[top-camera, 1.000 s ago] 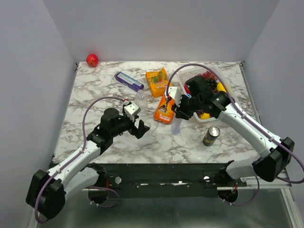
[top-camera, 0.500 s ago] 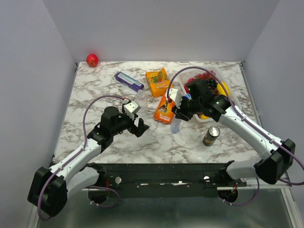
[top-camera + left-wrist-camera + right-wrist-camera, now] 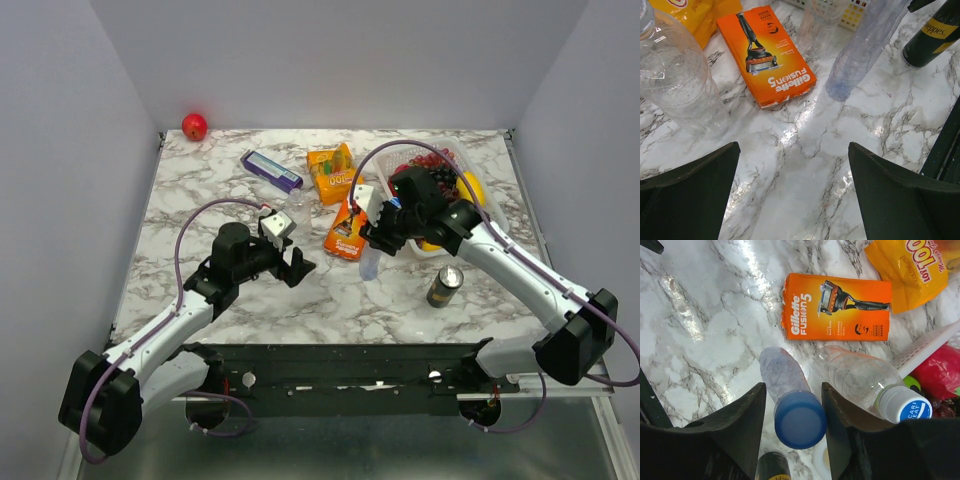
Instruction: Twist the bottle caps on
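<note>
On the marble surface [image 3: 200,200], the left end effector [image 3: 792,150] hangs low with jaws wide apart, while the right end effector [image 3: 793,386] stands with jaws slightly parted around a clear bottle [image 3: 780,370] beside an orange razor box [image 3: 837,307], its blue cap [image 3: 800,420] on the neck.

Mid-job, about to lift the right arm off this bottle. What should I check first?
1. Blue cap seated on bottle: ok; tightness cannot tell.
2. Right end effector clear of cap: ok, gap shows on one side.
3. Left end effector open, empty: ok.
4. White-capped bottle clear of the lift path: not ok, it crowds that end effector.
5. Bottle by the left arm capped: cannot tell.
</note>
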